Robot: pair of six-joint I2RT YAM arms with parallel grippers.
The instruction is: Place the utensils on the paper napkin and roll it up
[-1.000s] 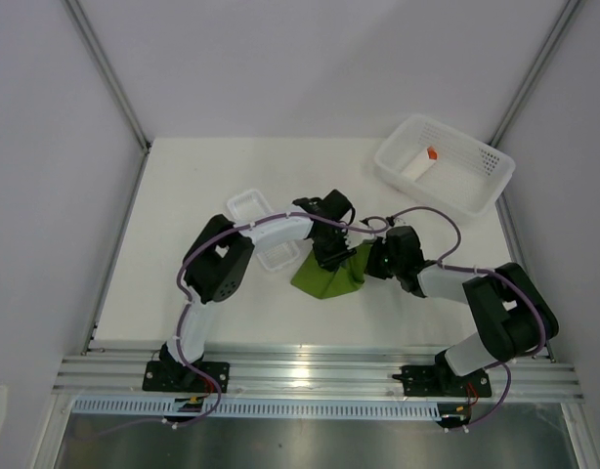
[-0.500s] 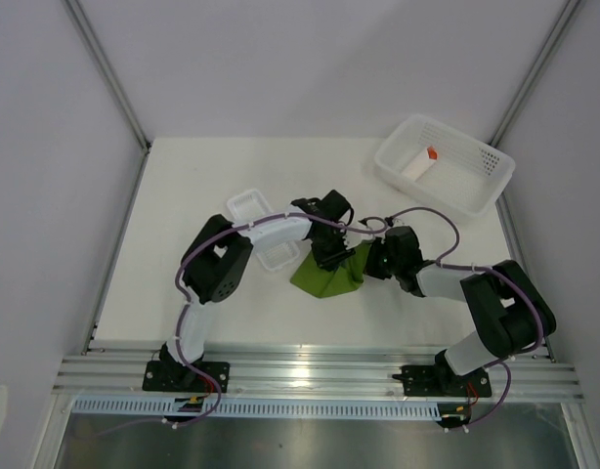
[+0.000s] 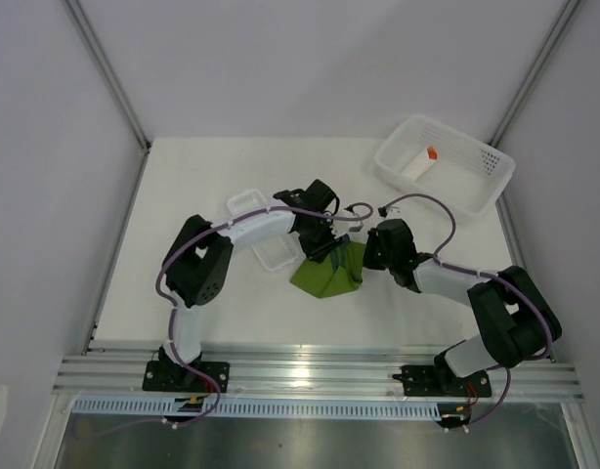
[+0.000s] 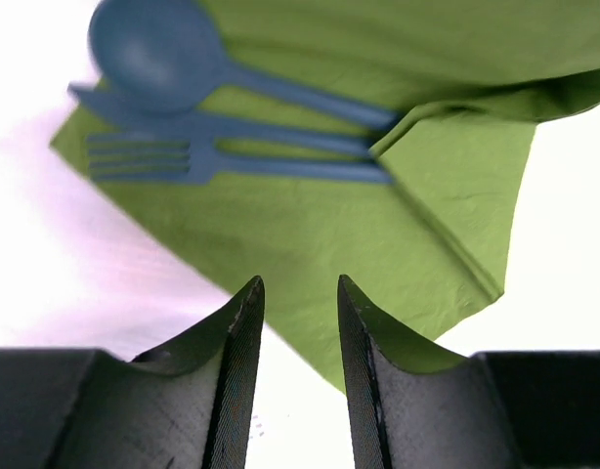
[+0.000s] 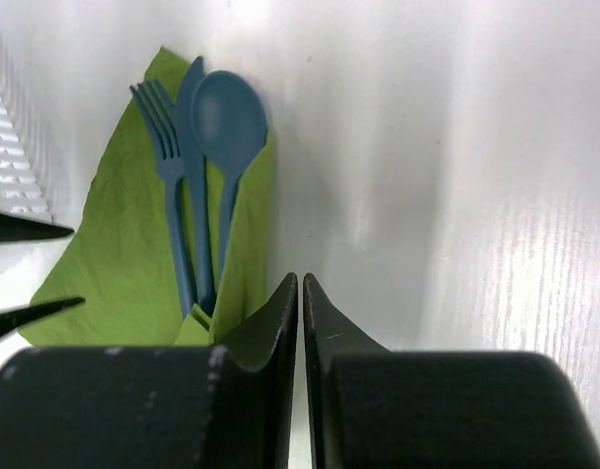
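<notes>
We see white links and black joints on the left arm (image 3: 256,228) and right arm (image 3: 439,279), purple cables (image 3: 417,196) alongside; the left gripper (image 4: 298,285) and right gripper (image 5: 300,281) have matte black wedge fingers (image 4: 222,391)

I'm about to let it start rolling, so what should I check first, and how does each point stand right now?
1. Spoon, fork and knife lie side by side on the napkin: ok.
2. Handle ends are covered by a folded-over napkin corner: ok.
3. Left gripper is open over the napkin with nothing between its fingers: ok.
4. Right gripper has a hold on the napkin: cannot tell. Its jaws are together, but no paper shows between them.
5. Tray is out of the roll's way: cannot tell. It sits right beside the napkin's left edge, and contact is unclear.
</notes>
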